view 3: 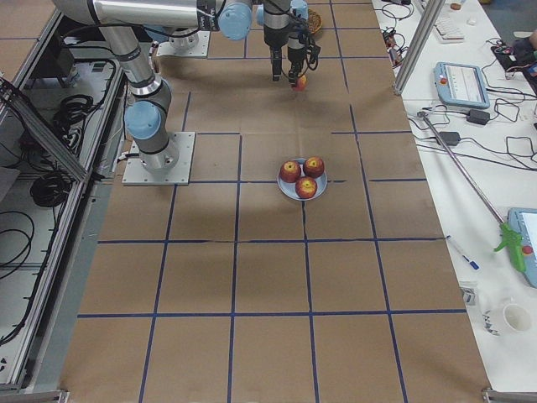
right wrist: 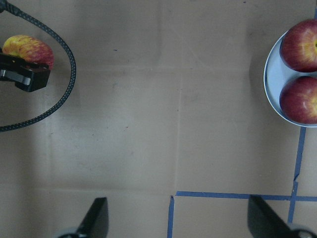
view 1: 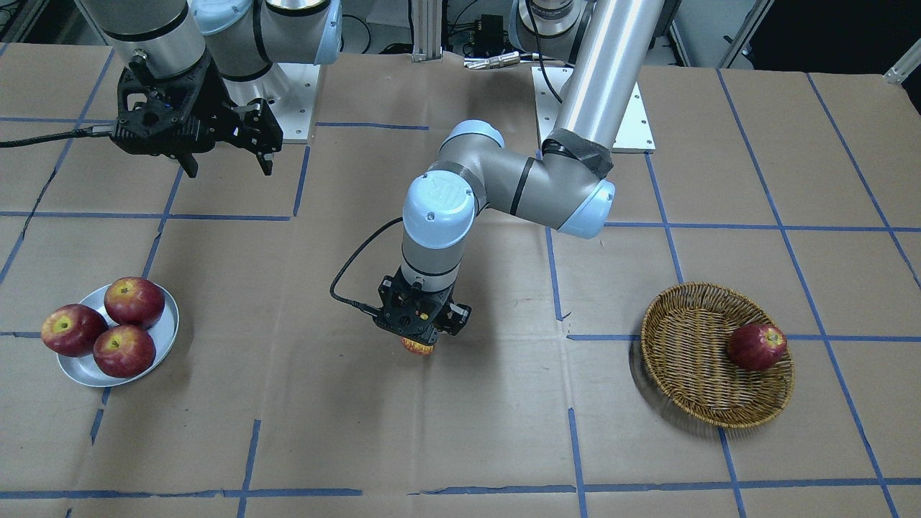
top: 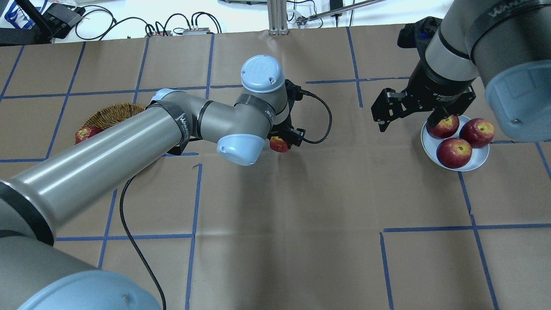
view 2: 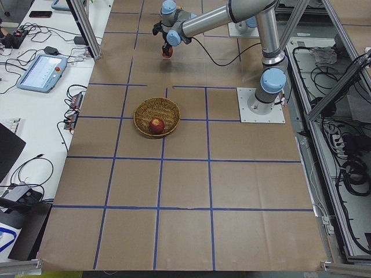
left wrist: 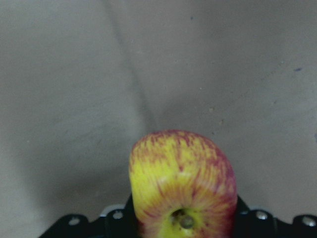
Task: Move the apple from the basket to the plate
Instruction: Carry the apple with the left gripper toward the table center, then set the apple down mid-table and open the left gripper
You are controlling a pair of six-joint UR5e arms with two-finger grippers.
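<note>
On the table [view 1: 504,432], the basket [view 1: 673,363] at the robot's left held one dark red apple [view 1: 756,346], the plate [view 1: 170,327] at its right three red apples [view 1: 124,350], the right gripper [view 1: 230,171] hung near the plate with fingers spread, and the left gripper [view 1: 421,337], between them, clasped the apple [left wrist: 182,183] aloft.

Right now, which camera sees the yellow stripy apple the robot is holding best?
The left wrist camera: the apple is big, its yellow patch, red streaks and stem clear. Front and overhead show slivers by the left gripper; the right wrist shows it small at an edge; the side cameras, a dot.
</note>
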